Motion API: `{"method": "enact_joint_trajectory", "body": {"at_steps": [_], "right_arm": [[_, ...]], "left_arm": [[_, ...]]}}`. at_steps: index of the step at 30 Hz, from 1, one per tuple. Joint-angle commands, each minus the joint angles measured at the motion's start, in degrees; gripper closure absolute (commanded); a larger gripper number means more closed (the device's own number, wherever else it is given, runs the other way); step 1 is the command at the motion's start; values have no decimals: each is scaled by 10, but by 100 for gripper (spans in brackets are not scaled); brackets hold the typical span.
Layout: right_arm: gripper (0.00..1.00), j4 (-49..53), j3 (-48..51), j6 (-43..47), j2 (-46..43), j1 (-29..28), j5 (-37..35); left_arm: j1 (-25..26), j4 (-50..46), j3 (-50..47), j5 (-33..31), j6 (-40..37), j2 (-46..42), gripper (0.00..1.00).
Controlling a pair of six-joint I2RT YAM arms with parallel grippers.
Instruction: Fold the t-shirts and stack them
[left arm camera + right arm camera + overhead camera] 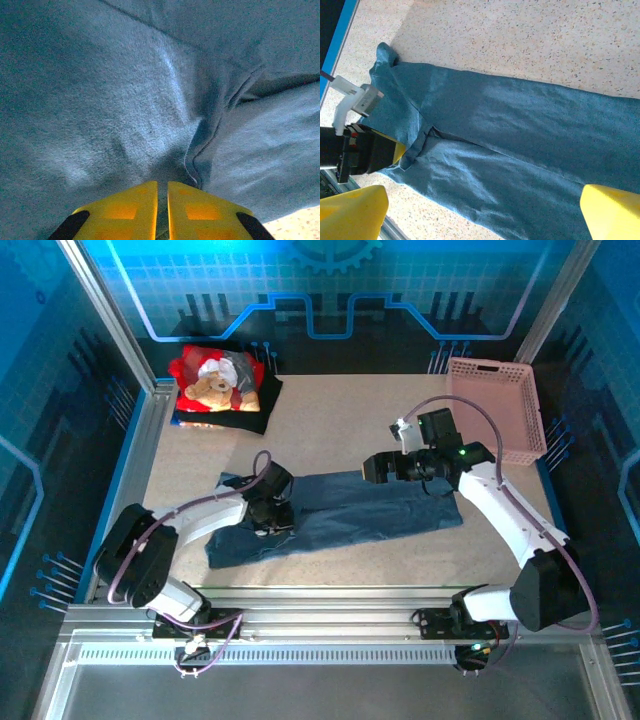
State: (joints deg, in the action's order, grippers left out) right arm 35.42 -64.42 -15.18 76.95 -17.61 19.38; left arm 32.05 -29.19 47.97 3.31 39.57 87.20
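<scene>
Nearest, the aluminium frame rails run along the near edge and carry both arm bases. Beyond them lies the worktop, a flat beige surface with fine dark speckles.

The slate-blue t-shirt lies at mid-worktop, folded into a long band running left to right, its left end nearer than its right. The left gripper rests on the left part of this band. In the left wrist view, its yellow fingers are clenched to a narrow slit, and a raised hem ridge of the cloth runs into that slit. The right gripper hangs over the far edge of the band, right of centre. In the right wrist view, its fingers stand released and wide apart above the cloth.

At the far left corner, the red t-shirt with the teddy-bear print lies on the black t-shirt. At the far right corner sits the pink lattice basket.

Blue-lit panel walls with a grid pattern enclose the cell on the far side and both flanks.
</scene>
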Motion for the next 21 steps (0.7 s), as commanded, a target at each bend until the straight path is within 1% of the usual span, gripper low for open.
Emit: {"method": "enact_joint_trajectory", "body": {"at_steps": [1, 4, 7, 12, 13, 15, 18, 21], "right_arm": [[0, 15, -15, -1, -10, -4, -12], [0, 15, -12, -2, -14, -3, -15], [0, 17, -13, -3, -12, -3, -15], [0, 21, -14, -2, -8, -2, -20], [0, 21, -14, -2, -7, -2, -20], [0, 22, -15, -2, -6, 0, -21], [0, 22, -20, -1, -3, 2, -22], [0, 27, -26, 1, -2, 3, -27]], "left_arm": [[22, -6, 27, -2, 1, 13, 86], [37, 14, 26, 13, -1, 21, 85], [57, 37, 29, 30, -10, 20, 80], [75, 62, 6, 86, -16, 33, 79], [79, 73, -3, 97, -16, 31, 78], [85, 92, -14, 108, -16, 17, 74], [84, 98, -10, 103, -13, -14, 70], [79, 122, -5, 109, 7, -56, 62]]}}
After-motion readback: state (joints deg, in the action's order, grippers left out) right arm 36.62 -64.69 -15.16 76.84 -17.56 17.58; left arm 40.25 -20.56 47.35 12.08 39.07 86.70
